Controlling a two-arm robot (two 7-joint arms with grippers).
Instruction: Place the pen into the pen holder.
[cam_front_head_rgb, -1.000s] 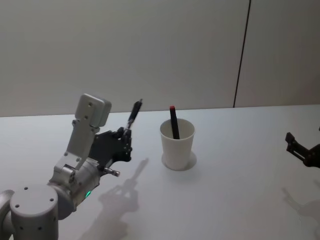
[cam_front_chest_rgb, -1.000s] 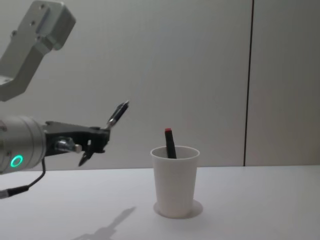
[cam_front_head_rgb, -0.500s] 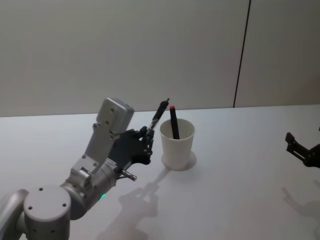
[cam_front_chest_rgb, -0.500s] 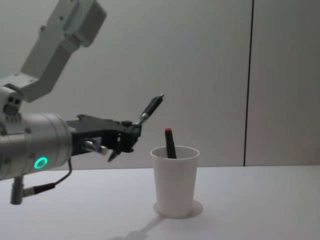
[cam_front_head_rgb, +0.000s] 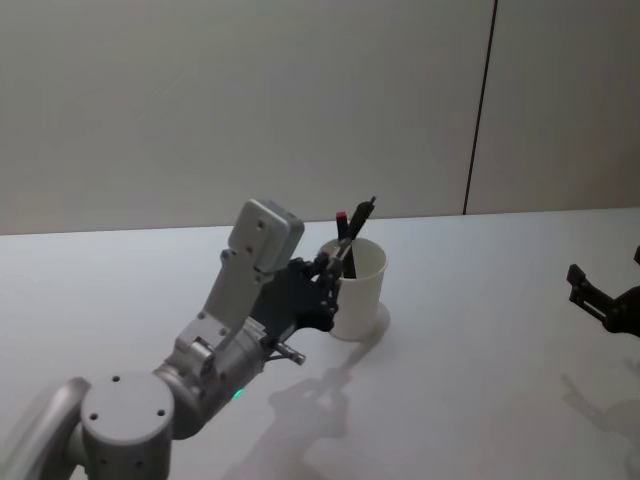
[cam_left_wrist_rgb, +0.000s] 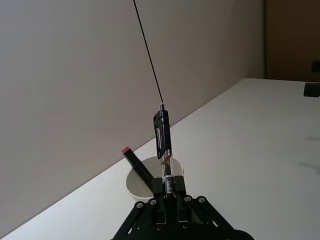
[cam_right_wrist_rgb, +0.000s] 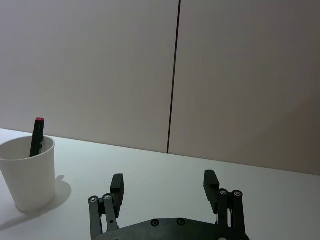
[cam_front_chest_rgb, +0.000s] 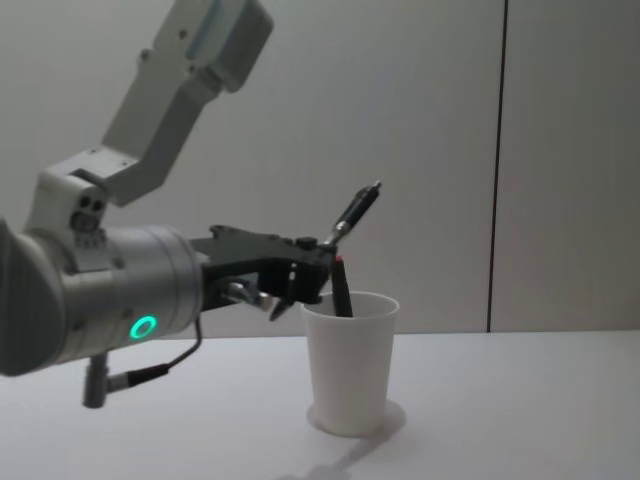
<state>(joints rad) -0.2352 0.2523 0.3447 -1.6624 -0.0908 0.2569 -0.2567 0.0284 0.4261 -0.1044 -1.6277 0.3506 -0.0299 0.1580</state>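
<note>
While the pen (cam_front_chest_rgb: 352, 216) slants just above the left rim of the pen holder (cam_front_chest_rgb: 349, 370), we see the jaws of our left gripper (cam_front_chest_rgb: 318, 248) pinching its middle; well right of the holder, our right gripper (cam_right_wrist_rgb: 164, 181) keeps its jaws spread.

A red-tipped marker (cam_front_chest_rgb: 342, 295) inside the pen holder (cam_front_chest_rgb: 350, 375)

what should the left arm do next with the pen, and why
Probably shift right and tip the slim black pen upright: the left gripper clamps it slanted beside the left rim of the white paper cup, lower end seemingly outside the mouth, where a red-capped dark pen already leans. Right gripper sits open, far right.
</note>
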